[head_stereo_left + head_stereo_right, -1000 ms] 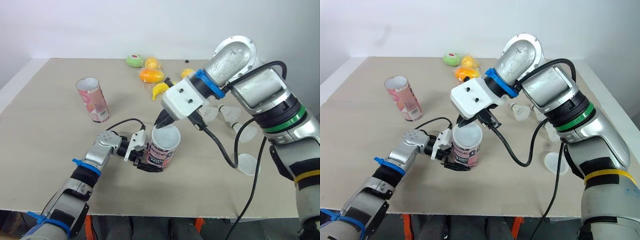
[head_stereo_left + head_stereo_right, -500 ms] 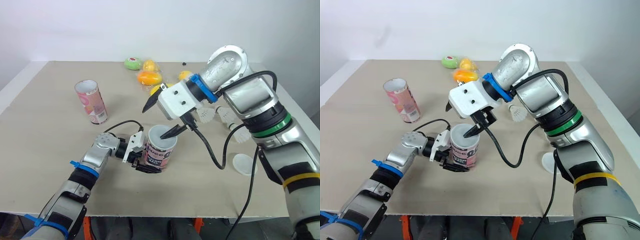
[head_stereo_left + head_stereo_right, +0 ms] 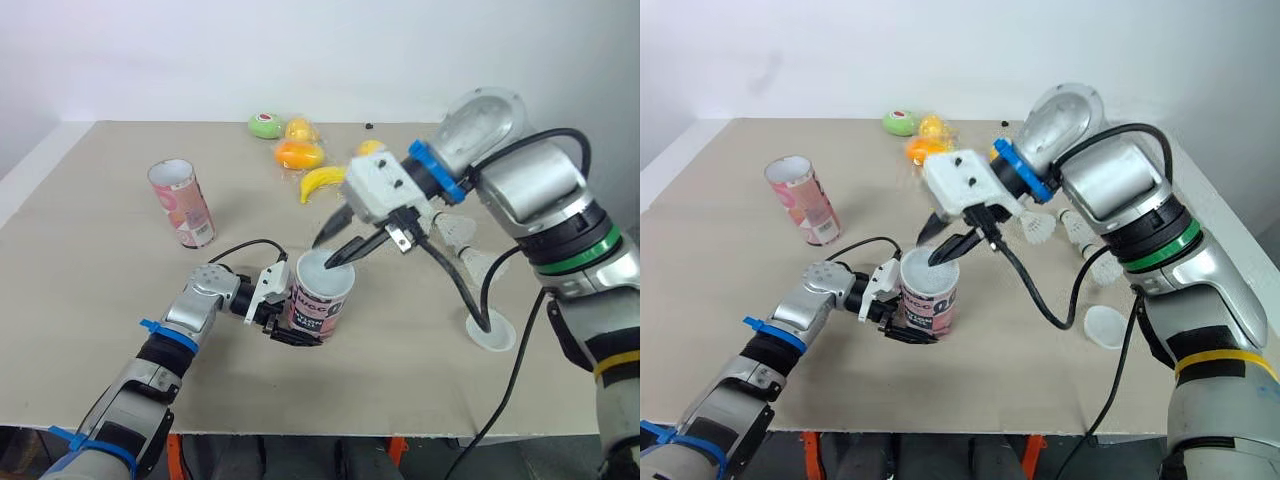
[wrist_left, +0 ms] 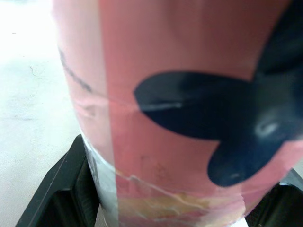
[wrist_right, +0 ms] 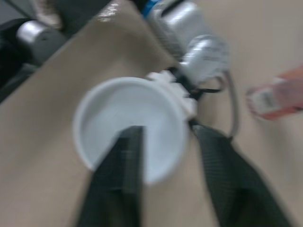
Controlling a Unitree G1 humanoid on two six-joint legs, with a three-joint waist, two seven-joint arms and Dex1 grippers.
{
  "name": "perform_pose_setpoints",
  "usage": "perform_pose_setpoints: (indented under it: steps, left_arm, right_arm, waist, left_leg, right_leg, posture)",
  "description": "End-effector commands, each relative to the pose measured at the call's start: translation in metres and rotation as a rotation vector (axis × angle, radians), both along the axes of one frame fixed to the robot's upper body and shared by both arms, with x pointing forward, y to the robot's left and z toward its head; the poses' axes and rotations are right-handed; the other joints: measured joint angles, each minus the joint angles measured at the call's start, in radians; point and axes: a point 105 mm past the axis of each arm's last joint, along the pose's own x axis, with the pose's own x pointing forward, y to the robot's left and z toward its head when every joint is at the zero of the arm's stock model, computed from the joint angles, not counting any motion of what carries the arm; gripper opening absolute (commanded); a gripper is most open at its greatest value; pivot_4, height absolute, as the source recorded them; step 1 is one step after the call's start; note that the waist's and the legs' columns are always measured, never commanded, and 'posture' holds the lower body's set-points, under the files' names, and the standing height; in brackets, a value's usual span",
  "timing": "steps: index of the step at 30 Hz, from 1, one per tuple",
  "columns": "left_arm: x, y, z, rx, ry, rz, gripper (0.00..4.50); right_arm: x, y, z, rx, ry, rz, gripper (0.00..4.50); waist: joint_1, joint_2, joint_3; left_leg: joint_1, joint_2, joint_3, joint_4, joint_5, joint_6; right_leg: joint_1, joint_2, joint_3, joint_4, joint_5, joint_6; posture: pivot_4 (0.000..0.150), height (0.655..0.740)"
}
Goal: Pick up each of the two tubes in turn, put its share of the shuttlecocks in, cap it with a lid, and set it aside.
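A pink tube (image 3: 318, 308) stands upright near the table's front, and my left gripper (image 3: 290, 312) is shut around its lower part. A white lid (image 3: 327, 271) sits on its mouth. My right gripper (image 3: 338, 243) hovers open just above and beyond the lid's rim with nothing between its fingers. Seen from the right wrist, the lid (image 5: 129, 134) lies under the two spread fingers (image 5: 118, 175). A second pink tube (image 3: 183, 203) stands open at the left. Three shuttlecocks (image 3: 458, 230) lie on the right, with another white lid (image 3: 491, 333) in front of them.
Plastic fruit (image 3: 299, 152) lies in a cluster at the back of the table, with a banana (image 3: 320, 182) nearest. My right arm's black cable (image 3: 452, 283) loops down over the table beside the loose lid.
My right gripper was shut on top of the held tube's lid; it has opened and stayed over the lid. The left gripper keeps its hold.
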Motion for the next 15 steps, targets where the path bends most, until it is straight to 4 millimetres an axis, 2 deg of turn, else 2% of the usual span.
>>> perform_pose_setpoints:
  steps: [1, 6, 12, 15]
  left_arm:
    - [-0.004, 0.010, -0.029, 0.107, 0.083, 0.031, 3.35]
    - [-0.005, 0.011, -0.029, 0.107, 0.084, 0.035, 3.35]
    - [-0.004, 0.011, -0.029, 0.105, 0.082, 0.042, 3.35]
    - [-0.003, 0.011, -0.028, 0.102, 0.080, 0.043, 3.35]
  right_arm:
    - [-0.005, -0.001, -0.001, -0.032, 0.000, 0.041, 0.04]
    - [0.003, 0.006, -0.014, -0.072, -0.018, 0.032, 0.04]
    - [0.010, 0.005, -0.054, -0.214, -0.054, 0.058, 0.04]
    - [0.011, 0.005, -0.058, -0.219, -0.055, 0.062, 0.04]
  waist:
    - [0.000, 0.000, 0.000]
    - [-0.001, 0.000, 0.000]
    - [-0.003, -0.001, -0.002]
    - [-0.004, -0.002, -0.004]
  left_leg:
    - [0.000, 0.000, 0.000, 0.000, 0.000, 0.000]
    - [0.000, 0.000, 0.000, 0.000, 0.000, 0.000]
    - [0.002, 0.000, 0.000, 0.000, 0.000, 0.000]
    - [0.004, 0.000, 0.000, 0.000, 0.000, 0.000]
  right_leg:
    - [0.000, 0.000, 0.000, 0.000, 0.000, 0.000]
    - [0.000, 0.000, 0.000, 0.000, 0.000, 0.000]
    - [0.001, 0.000, 0.000, 0.000, 0.000, -0.001]
    - [0.001, 0.001, 0.000, 0.000, -0.001, -0.005]
  posture:
    - [0.150, 0.6917]
    - [0.150, 0.6917]
    - [0.150, 0.6917]
    - [0.150, 0.6917]
